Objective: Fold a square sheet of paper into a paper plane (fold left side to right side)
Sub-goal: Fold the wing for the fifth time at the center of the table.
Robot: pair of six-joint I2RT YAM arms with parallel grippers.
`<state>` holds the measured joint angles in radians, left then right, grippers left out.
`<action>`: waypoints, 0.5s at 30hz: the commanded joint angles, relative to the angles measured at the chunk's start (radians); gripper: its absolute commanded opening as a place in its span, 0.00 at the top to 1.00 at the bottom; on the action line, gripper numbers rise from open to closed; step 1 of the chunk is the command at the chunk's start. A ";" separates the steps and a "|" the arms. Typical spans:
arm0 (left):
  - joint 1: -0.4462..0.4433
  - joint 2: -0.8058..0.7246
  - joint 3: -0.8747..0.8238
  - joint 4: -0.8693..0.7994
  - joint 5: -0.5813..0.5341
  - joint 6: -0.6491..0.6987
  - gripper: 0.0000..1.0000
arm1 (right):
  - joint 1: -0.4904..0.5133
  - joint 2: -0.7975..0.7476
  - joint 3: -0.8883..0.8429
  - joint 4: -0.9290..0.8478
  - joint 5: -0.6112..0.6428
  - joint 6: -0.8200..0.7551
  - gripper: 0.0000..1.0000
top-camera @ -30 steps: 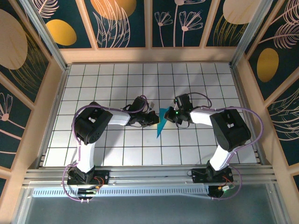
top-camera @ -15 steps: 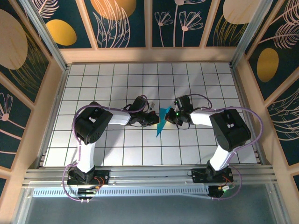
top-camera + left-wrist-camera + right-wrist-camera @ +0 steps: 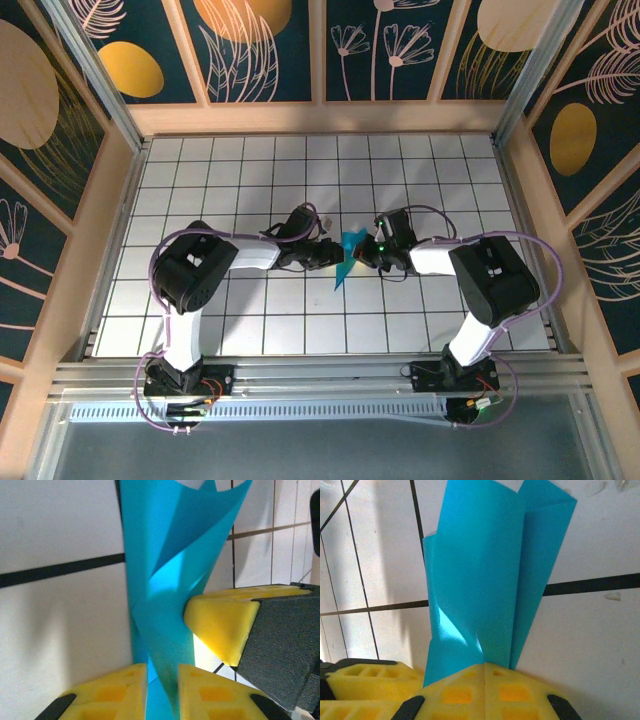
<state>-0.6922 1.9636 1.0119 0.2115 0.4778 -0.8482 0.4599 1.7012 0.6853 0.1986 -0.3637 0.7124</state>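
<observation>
The square sheet of paper is folded into a narrow cyan-blue dart, the paper plane, lying at the middle of the white grid table with its tip toward the near edge. My left gripper reaches it from the left. In the left wrist view its yellow pads stand slightly apart, open, with a fold of the plane passing through the gap. My right gripper comes from the right, and its pads are shut on the plane's folded edge. A right finger presses against the paper close to my left gripper.
The white grid table is walled by a wooden frame on three sides, with the metal rail and the arm bases at the near edge. A left finger sits just beside the right gripper.
The left gripper's jaws have parted a little around the paper. The right gripper has stayed shut on the plane and edged slightly toward the near edge.
</observation>
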 commanded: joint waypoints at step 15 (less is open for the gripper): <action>-0.003 -0.199 -0.010 -0.187 0.159 -0.004 0.95 | 0.007 0.031 -0.053 -0.151 0.057 -0.028 1.00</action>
<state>-0.6830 1.7329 1.0061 0.0769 0.5373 -0.8253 0.4599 1.6985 0.6777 0.2131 -0.3634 0.7086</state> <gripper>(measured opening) 0.057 0.054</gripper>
